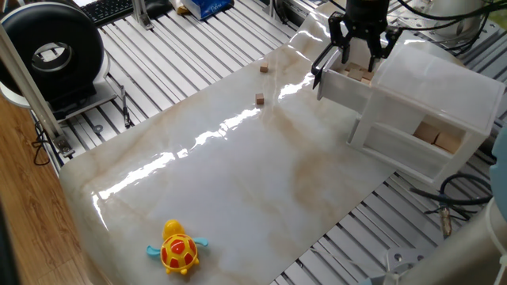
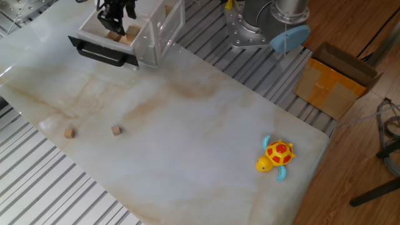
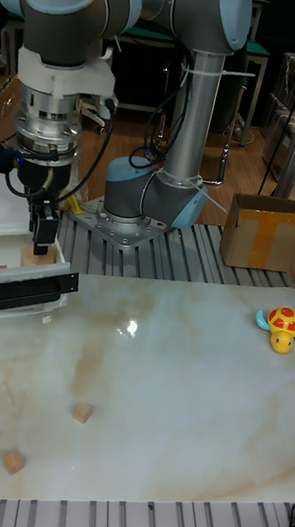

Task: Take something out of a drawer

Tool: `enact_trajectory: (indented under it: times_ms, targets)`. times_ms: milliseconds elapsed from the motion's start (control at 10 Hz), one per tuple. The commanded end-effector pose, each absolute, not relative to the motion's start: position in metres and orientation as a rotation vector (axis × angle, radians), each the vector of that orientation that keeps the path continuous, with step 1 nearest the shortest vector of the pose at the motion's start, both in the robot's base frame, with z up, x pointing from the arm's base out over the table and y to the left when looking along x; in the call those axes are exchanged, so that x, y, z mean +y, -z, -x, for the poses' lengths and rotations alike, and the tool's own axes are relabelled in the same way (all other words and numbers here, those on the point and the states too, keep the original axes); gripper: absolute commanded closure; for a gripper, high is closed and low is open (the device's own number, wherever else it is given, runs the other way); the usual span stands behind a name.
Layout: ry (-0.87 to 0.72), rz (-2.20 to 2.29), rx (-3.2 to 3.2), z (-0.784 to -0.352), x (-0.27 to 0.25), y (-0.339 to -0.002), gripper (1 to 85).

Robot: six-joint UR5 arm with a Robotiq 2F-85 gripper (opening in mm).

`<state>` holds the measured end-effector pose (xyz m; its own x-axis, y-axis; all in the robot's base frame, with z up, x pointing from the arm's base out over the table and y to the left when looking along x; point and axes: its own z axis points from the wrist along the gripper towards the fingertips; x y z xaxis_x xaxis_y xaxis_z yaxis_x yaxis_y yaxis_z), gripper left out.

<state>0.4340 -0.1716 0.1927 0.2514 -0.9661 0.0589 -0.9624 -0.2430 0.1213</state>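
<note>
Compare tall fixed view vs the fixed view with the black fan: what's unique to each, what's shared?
Tall view only: the whole arm and base, and a cardboard box on the slatted bench. Fan view only: the fan, a keyboard, and tan blocks in the lower drawer. Both: the gripper over the open top drawer, jaws open, two small cubes on the table, and the toy turtle.

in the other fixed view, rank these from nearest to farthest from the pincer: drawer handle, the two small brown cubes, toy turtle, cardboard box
From the pincer, over the open top drawer:
1. Drawer handle, just in front of it.
2. The two small brown cubes on the table's near left; too close to call between them.
3. Toy turtle, far right of the table.
4. Cardboard box, off the table, right.
</note>
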Motion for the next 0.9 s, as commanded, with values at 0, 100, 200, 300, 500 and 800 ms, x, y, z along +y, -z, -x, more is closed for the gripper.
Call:
enact_trajectory:
  times_ms: [0, 100, 200, 300, 500, 800]
  targets:
    - [-0.009, -2.413, -1.831, -0.442, -0.173, -0.191, 31.3]
    - [-0.006, -2.413, -1.826, -0.441, -0.176, -0.192, 31.3]
    - [0.036, -2.406, -1.841, -0.434, -0.173, -0.191, 31.3]
    - [0.042, -2.408, -1.848, -0.433, -0.171, -0.190, 31.3]
    - [0.050, -2.412, -1.858, -0.431, -0.169, -0.190, 31.0]
    - [0.057, -2.408, -1.873, -0.428, -0.166, -0.184, 31.0]
